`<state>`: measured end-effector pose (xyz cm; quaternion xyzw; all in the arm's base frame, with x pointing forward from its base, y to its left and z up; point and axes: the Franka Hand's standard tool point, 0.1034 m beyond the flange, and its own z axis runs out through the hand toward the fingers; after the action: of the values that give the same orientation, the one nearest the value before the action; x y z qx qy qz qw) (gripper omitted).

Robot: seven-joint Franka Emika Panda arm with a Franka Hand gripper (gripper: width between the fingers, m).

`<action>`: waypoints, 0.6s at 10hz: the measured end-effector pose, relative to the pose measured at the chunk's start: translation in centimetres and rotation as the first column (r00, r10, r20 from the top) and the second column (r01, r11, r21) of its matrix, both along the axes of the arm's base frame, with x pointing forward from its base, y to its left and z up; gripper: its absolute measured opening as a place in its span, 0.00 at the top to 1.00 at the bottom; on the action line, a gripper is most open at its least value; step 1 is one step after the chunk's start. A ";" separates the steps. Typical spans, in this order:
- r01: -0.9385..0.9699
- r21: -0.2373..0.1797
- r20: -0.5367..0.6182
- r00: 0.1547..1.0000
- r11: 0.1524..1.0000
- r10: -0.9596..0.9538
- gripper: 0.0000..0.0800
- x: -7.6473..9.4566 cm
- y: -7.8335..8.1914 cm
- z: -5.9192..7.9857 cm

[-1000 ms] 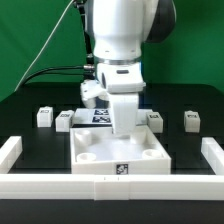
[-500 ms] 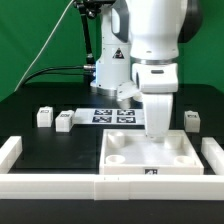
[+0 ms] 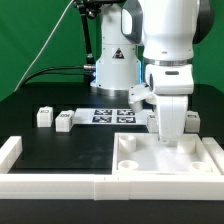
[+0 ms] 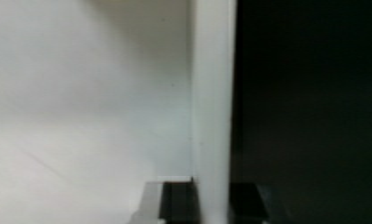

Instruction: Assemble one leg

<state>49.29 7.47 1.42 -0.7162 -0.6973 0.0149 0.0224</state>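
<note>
My gripper [image 3: 170,133] is shut on the far edge of the big flat white panel [image 3: 160,165] with round corner sockets. The panel lies flat at the exterior view's right, against the white fence. Two white legs with tags [image 3: 42,116] [image 3: 64,120] stand at the exterior view's left. Two more legs stand at the right, behind the gripper. In the wrist view the dark fingertips [image 4: 179,203] straddle the panel's thin white edge [image 4: 213,100], with my gripper [image 4: 213,203] closed on it.
A low white fence [image 3: 50,185] runs along the front, with side walls at the left [image 3: 10,150] and right [image 3: 213,150]. The marker board [image 3: 112,115] lies at the back centre, before the arm's base.
My gripper has slid the panel from the middle to the exterior view's right, up to the right fence wall. The legs have not moved.
</note>
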 end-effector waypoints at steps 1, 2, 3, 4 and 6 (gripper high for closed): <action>0.003 -0.002 -0.005 1.000 1.000 -0.004 0.92 0.0 0.1 0.0; 0.003 -0.002 -0.006 1.000 1.000 -0.003 0.92 -0.1 0.2 0.0; 0.004 -0.003 -0.006 1.000 1.000 -0.004 0.92 -0.1 0.1 0.0; 0.004 -0.003 -0.006 1.000 1.000 -0.004 0.79 -0.1 0.1 0.0; 0.005 -0.003 -0.006 1.000 1.000 -0.005 0.52 -0.1 0.1 0.0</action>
<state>49.22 7.55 1.41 -0.7180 -0.6955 0.0180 0.0235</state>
